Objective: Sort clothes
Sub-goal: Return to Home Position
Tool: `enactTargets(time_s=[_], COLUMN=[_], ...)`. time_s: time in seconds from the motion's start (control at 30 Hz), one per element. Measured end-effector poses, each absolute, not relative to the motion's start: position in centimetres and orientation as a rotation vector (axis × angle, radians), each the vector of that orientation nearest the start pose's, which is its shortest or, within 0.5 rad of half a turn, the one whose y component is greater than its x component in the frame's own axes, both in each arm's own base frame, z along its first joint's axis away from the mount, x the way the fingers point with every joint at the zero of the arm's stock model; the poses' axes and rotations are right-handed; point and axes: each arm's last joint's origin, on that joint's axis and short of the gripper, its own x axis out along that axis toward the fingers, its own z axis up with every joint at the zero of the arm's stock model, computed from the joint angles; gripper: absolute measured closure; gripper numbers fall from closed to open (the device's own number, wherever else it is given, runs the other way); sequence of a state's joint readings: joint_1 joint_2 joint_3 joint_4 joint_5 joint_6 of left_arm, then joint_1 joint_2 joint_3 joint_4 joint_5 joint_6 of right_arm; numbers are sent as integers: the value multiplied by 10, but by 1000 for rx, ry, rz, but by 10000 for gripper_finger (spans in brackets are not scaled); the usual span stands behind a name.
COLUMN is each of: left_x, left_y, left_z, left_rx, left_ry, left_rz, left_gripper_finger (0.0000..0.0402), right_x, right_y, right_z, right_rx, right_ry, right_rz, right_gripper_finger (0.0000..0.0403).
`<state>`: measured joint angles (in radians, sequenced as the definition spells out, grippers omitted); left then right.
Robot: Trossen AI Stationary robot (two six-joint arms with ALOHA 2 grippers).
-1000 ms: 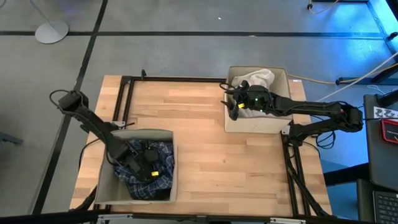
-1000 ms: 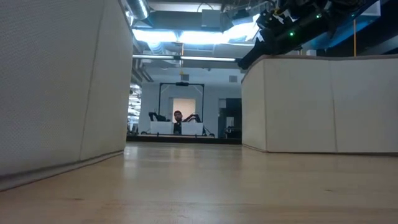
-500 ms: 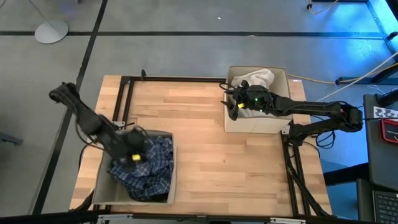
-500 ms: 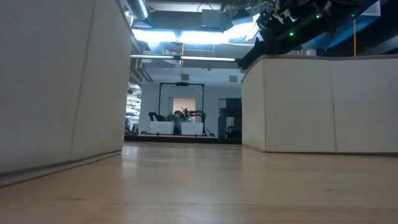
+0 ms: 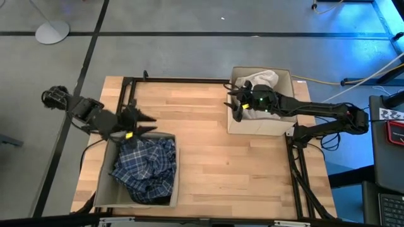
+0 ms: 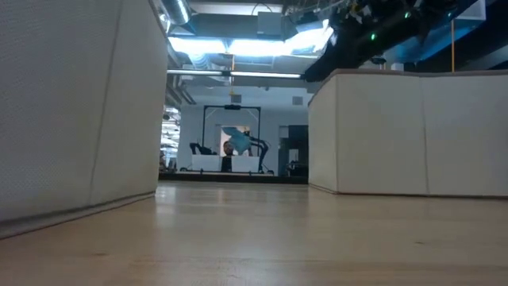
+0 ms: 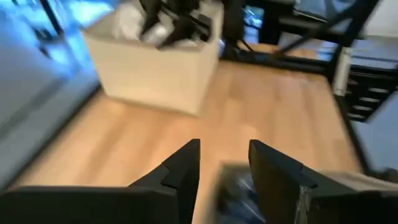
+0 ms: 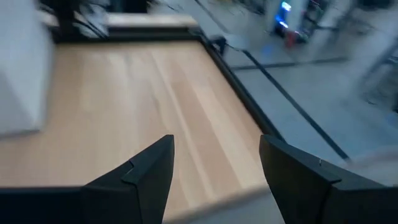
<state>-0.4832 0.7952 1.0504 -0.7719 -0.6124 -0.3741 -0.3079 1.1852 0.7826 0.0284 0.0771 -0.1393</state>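
A blue-and-white plaid shirt (image 5: 146, 167) lies crumpled in the beige bin (image 5: 104, 189) at the table's near left. My left gripper (image 5: 153, 124) hovers open over that bin's far rim and holds nothing; its wrist view shows an empty gap (image 7: 224, 165). A white piece (image 5: 260, 79) lies in the far end of the beige bin (image 5: 259, 126) at the far right. My right gripper (image 5: 232, 105) stands open over that bin's left wall, with only bare table beyond its fingers (image 8: 214, 168).
Bare wooden tabletop (image 5: 202, 151) stretches between the two bins. A black frame (image 5: 126, 94) runs along the far and left edges of the table. In the low view the walls of the left bin (image 6: 79, 103) and right bin (image 6: 413, 131) stand tall on either side.
My left gripper has risen out of the near-left bin and drawn back toward the table's far left, tipping from pointing down to nearly level. The plaid shirt stays in the bin, now uncovered. My right arm has kept still.
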Motion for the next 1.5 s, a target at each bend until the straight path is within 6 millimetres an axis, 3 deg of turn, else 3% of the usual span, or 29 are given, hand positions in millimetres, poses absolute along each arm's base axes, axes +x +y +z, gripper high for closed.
enactTargets(time_s=[0.2, 0.47, 0.77, 0.97, 1.03, 1.37, 1.5], left_x=[149, 166, 172, 183, 186, 181, 164], left_y=[-33, 4, 50, 74, 78, 81, 74], left_z=[373, 376, 373, 357, 355, 341, 333], left_rx=[79, 186, 115, 53, 40, 107, 94], left_ry=[383, 374, 386, 427, 425, 413, 355], left_rz=[121, 229, 343, 333, 307, 285, 301], left_gripper_finger=[273, 273, 273, 273, 273, 291, 324], right_x=[232, 180, 148, 145, 143, 126, 123], right_y=[-77, -79, -75, -72, -72, -73, -70], right_z=[315, 341, 329, 297, 295, 307, 303], right_rx=[-133, -128, -146, -173, -187, -88, -36], right_ry=[281, 234, 166, 117, 84, -5, -9], right_rz=[-225, -237, -262, -265, -280, -181, -98], right_gripper_finger=[165, 165, 165, 165, 165, 169, 208])
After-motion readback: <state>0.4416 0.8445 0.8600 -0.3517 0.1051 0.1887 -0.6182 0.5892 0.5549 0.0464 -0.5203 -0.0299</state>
